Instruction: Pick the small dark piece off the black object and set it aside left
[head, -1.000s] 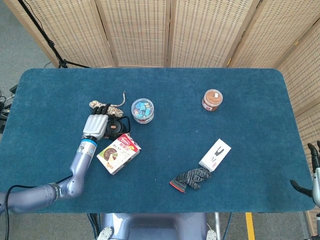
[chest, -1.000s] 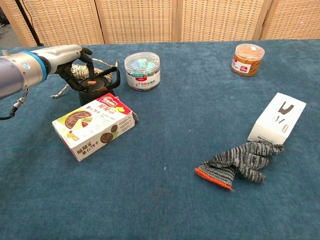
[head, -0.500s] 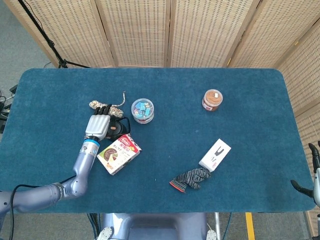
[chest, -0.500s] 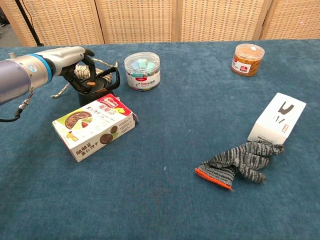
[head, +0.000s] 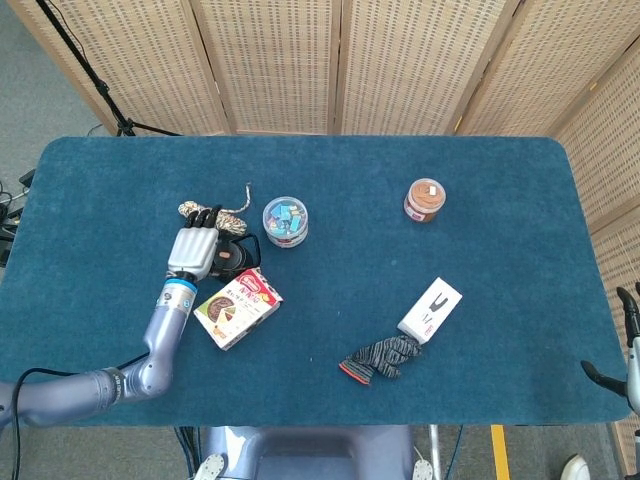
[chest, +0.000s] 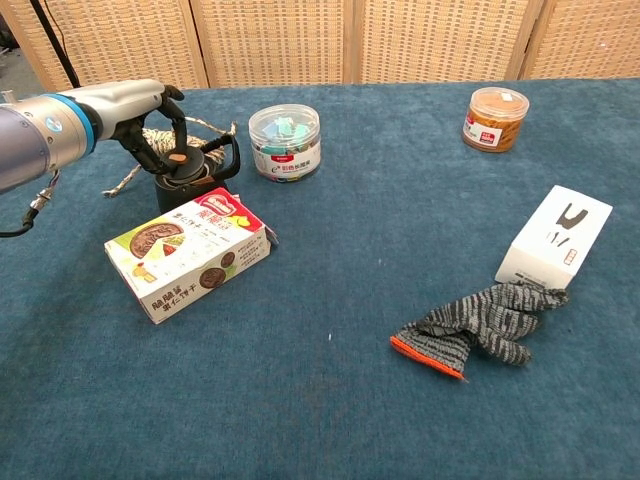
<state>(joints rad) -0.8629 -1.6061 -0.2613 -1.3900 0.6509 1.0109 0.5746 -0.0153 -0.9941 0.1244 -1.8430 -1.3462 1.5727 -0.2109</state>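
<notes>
- The left hand (chest: 150, 125), silver-backed with black fingers on a grey arm with a blue wrist ring, reaches over the left part of the blue felt-covered table (head: 330, 300). Its fingertips curl down onto the top of the black object and close around the small piece there.
- The small dark brownish piece (chest: 179, 157) sits between those fingertips, at the top of the black object and not clearly lifted off it.
- The black handled cup-like object (chest: 200, 178) stands upright just behind the biscuit box, its loop handle toward the jar.
- A coil of pale braided rope (head: 232, 214) lies behind the black object, nearer the table's far edge.
- A flat cardboard biscuit box with a red-and-white label (chest: 187, 252) lies tilted just in front of the black object, touching or nearly touching its base.
- A clear round plastic jar of coloured clips (chest: 285, 141) stands right of the black object.
- A grey striped knit glove with an orange cuff (chest: 475, 328) lies toward the near edge, its fingers touching the white box.
- A white rectangular carton with a black printed mark (chest: 555, 240) lies right of it.
- A small brown-lidded round jar (chest: 495, 118) stands toward the far right corner.
- The right hand (head: 628, 345) shows only as dark fingers, apart and holding nothing, at the table's right edge.
</notes>
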